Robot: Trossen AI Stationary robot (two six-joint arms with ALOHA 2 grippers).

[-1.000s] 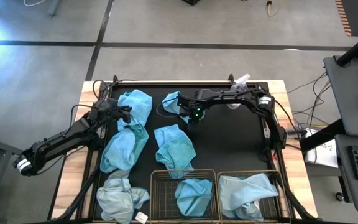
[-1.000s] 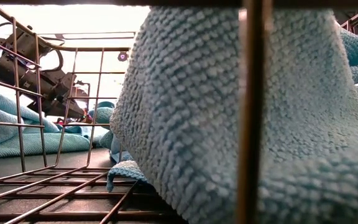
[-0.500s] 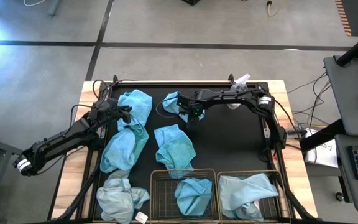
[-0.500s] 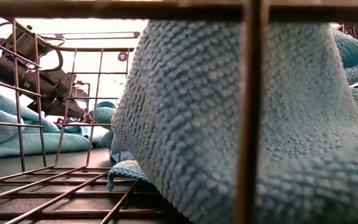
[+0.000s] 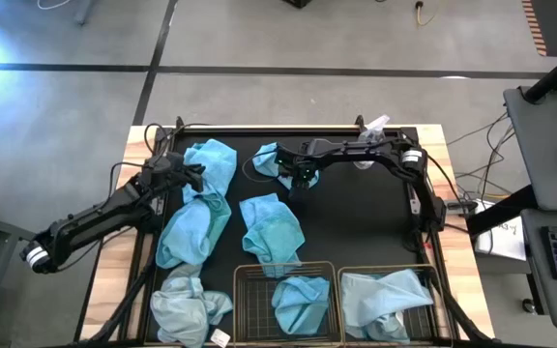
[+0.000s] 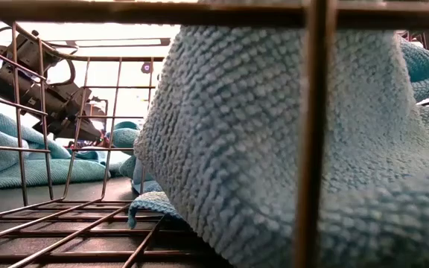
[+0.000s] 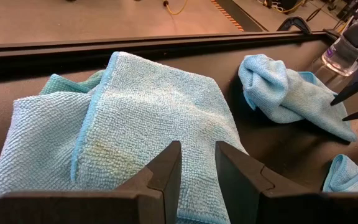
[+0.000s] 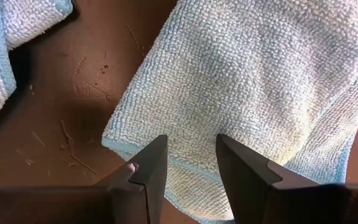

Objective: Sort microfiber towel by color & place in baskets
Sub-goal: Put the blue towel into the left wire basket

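Observation:
Several towels lie flat on the black mat. My left gripper (image 7: 197, 177) stands open just above a turquoise towel (image 5: 211, 159) at the far left, which also fills the left wrist view (image 7: 135, 124). My right gripper (image 8: 188, 162) is open and points steeply down over the near edge of a crumpled turquoise towel (image 5: 271, 158) at the far middle; its edge (image 8: 166, 155) shows between the fingers. Two wire baskets stand at the near edge. The left basket (image 5: 249, 290) holds a turquoise towel (image 5: 300, 302), and the right basket (image 5: 433, 290) holds a paler one (image 5: 385, 300).
More towels lie loose: a long turquoise one (image 5: 191, 227), one at the middle (image 5: 271, 230) and a pale grey one (image 5: 187, 309) at the near left. A clear spray bottle (image 5: 370, 130) stands at the far edge. The low view looks through basket wire (image 6: 311, 149) at a towel (image 6: 259, 149).
My right gripper has tipped a little over the far middle towel while staying in place. Both grippers keep the same gap, and no towel has moved.

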